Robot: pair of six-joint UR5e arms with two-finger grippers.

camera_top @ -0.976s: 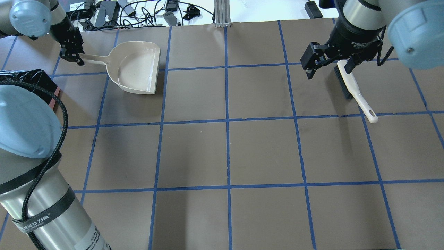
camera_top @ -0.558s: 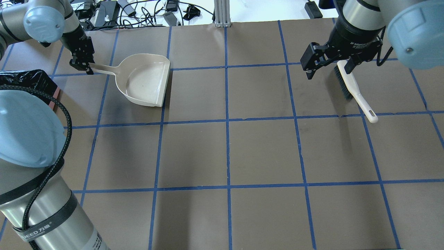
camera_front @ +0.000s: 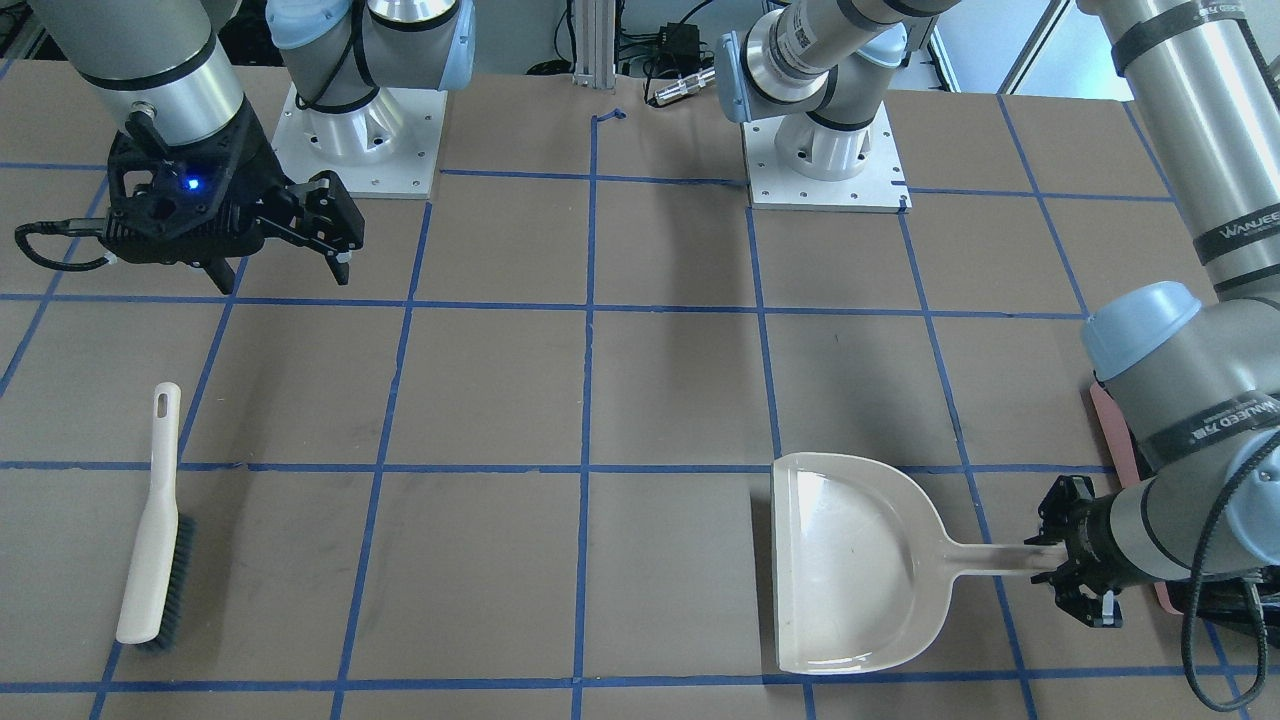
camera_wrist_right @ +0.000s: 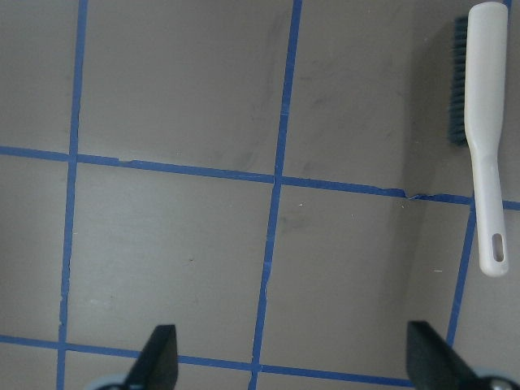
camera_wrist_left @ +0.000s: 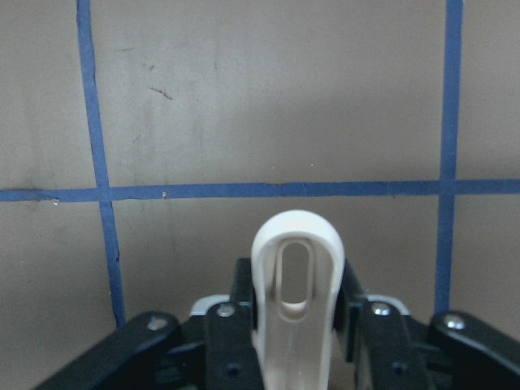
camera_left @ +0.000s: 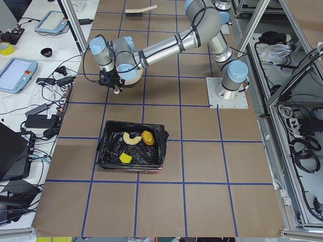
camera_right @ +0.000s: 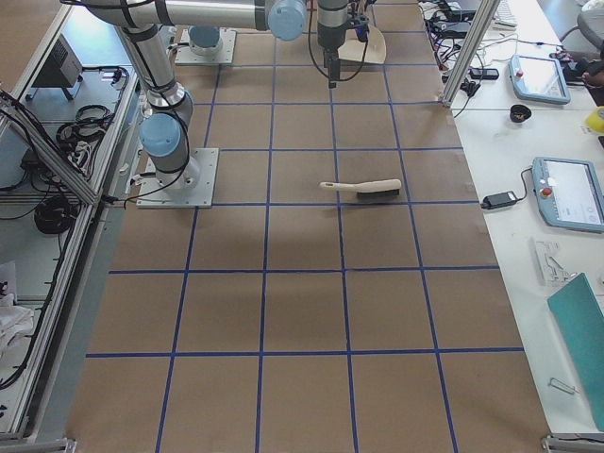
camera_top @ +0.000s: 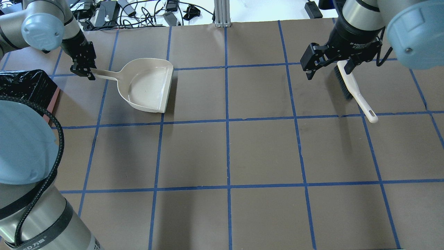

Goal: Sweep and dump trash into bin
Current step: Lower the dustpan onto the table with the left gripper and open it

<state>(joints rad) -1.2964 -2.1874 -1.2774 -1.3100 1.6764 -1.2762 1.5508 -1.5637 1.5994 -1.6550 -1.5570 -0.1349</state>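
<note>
Meeting cables (camera_top: 138, 10) at its edge, taped table (camera_top: 263, 152) bears dustpan (camera_top: 149, 85), left claw (camera_top: 91, 73) clamping it; right claw (camera_top: 329, 71) gapes.

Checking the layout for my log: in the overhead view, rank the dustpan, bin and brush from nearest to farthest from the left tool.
1. Dustpan: its handle is clamped in the left tool, and the pan lies to the tool's right.
2. Bin: close by, at the view's left edge.
3. Brush: across the table, on the view's far right.
</note>
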